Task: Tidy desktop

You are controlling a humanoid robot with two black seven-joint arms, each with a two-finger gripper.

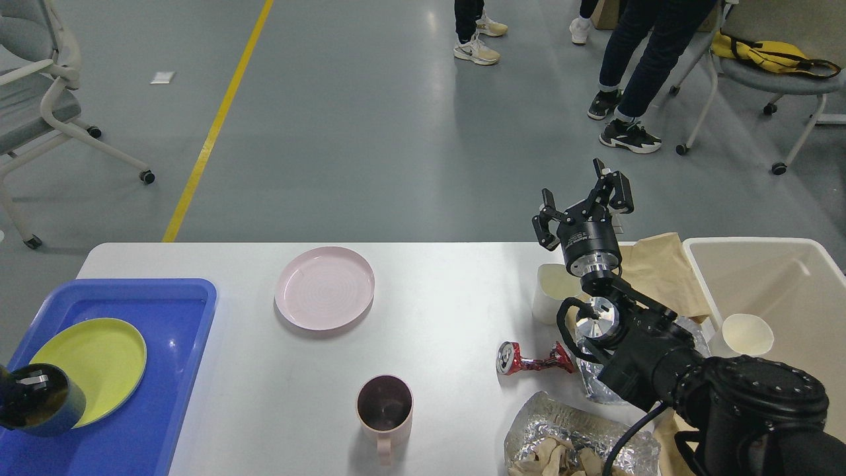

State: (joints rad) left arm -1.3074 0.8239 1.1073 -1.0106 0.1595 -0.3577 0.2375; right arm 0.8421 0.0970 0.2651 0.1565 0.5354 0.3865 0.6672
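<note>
The white counter point(449, 317) fills the near half of the view, and its far edge meets the grey floor. On its left end lies a blue tray point(165, 370) with a yellow-green plate point(99, 363). At the tray's near left corner a dark cup point(43, 406) shows; the left gripper is holding it at the edge of the view. A pink plate point(324, 287) and a pink mug point(384, 406) stand in the middle with free room around. On the right, the right gripper point(581, 201) hangs above the far edge, its fingers point(618, 188) wide and holding nothing. Below it lie a white cup point(552, 291), a crushed can point(532, 360), foil point(562, 436) and brown paper point(664, 271), beside a beige bin point(793, 277).
</note>
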